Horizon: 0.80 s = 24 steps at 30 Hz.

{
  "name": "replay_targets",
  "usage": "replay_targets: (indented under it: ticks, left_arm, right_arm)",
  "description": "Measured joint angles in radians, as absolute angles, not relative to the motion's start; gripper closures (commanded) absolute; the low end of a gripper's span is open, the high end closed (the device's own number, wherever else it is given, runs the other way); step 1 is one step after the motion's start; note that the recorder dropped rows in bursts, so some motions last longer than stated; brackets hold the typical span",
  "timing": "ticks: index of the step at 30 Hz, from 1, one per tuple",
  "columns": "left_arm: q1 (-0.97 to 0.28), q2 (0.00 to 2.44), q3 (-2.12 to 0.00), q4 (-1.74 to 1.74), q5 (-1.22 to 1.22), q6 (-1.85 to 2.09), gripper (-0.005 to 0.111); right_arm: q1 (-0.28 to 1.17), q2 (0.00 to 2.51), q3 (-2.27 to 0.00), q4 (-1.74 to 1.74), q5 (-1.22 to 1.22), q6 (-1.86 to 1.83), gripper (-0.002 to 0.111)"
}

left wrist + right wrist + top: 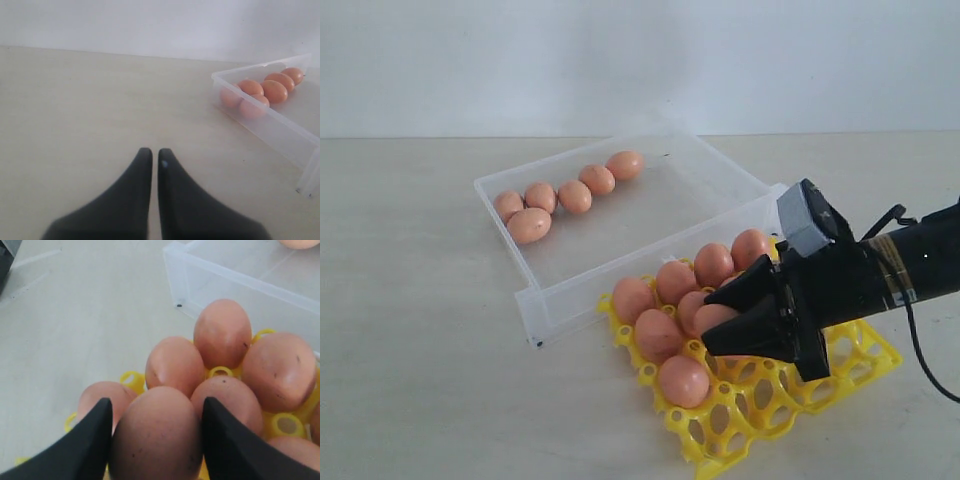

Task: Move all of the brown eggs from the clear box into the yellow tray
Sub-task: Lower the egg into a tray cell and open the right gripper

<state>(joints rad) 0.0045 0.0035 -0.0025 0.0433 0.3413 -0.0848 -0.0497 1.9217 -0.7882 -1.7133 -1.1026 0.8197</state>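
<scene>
1. Here, the clear box [556, 300] lies on the tabletop [410, 330]. Six brown eggs [574, 196] are strung along the long wall of the box, on the side away from the tray.
2. The yellow tray [865, 358] sits just beside the box's other long wall. Whether the two touch, I cannot tell.
3. About nine seated eggs [658, 333] fill the tray cups nearest the box.
4. The right hand [718, 320] hovers over the tray, close to the box, grasping one held egg [155, 440] between its black fingers [85, 445].
5. The left hand [155, 152] hangs above bare tabletop, well apart from the box's corner, clenched on nothing.
</scene>
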Motion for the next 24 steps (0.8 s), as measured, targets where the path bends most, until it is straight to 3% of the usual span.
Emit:
replay_targets:
  ticks: [16,24]
  left_arm:
    - [0.005,0.003,-0.003,0.043,0.341,-0.085,0.103]
    - [0.005,0.003,-0.003,0.043,0.341,-0.085,0.103]
  right_arm:
    - [-0.050,1.969,-0.788,-1.662,-1.166,0.868,0.106]
    - [-0.050,1.969,-0.788,-1.660,-1.171,0.919,0.064]
